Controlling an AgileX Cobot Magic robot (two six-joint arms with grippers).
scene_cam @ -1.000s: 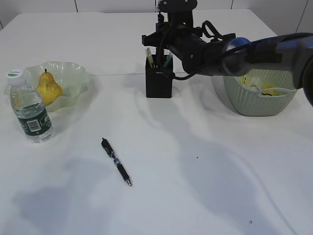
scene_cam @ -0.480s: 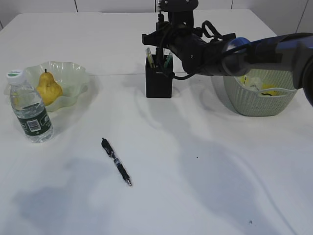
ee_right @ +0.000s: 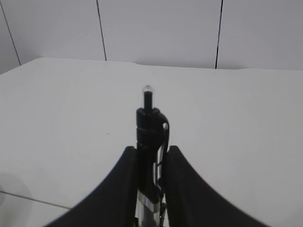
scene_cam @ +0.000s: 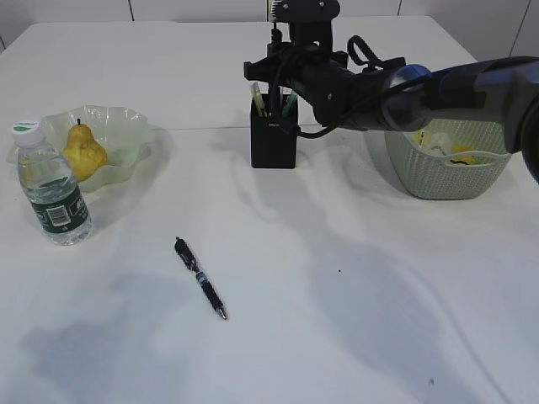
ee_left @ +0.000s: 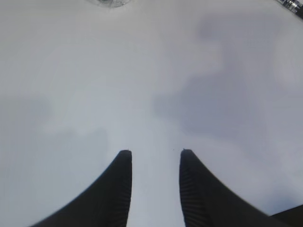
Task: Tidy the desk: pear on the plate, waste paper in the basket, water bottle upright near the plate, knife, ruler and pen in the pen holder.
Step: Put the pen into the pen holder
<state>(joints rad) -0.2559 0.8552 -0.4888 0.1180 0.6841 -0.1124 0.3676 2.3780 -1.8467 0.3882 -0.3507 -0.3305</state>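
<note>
My right gripper [scene_cam: 279, 66] hovers just above the black pen holder [scene_cam: 274, 141] and is shut on a black pen [ee_right: 150, 122] that stands upright between its fingers [ee_right: 127, 163]. Greenish items poke out of the holder. A second black pen [scene_cam: 200, 279] lies on the white desk [scene_cam: 354, 320], left of the middle. The yellow pear [scene_cam: 82, 152] rests in the wavy pale-green plate [scene_cam: 128, 128]. In front of the plate the water bottle [scene_cam: 52, 190] stands upright. Yellow and white waste paper [scene_cam: 443, 145] sits in the grey-green basket [scene_cam: 446, 177]. My left gripper [ee_left: 155, 153] is open over bare desk and holds nothing.
The right arm reaches in from the right, across the top of the basket. In the left wrist view a clear round object [ee_left: 109, 2] shows at the top edge. Tiled wall rises behind the desk's far edge.
The right gripper with its pen has barely shifted above the pen holder. Nothing else has moved.
</note>
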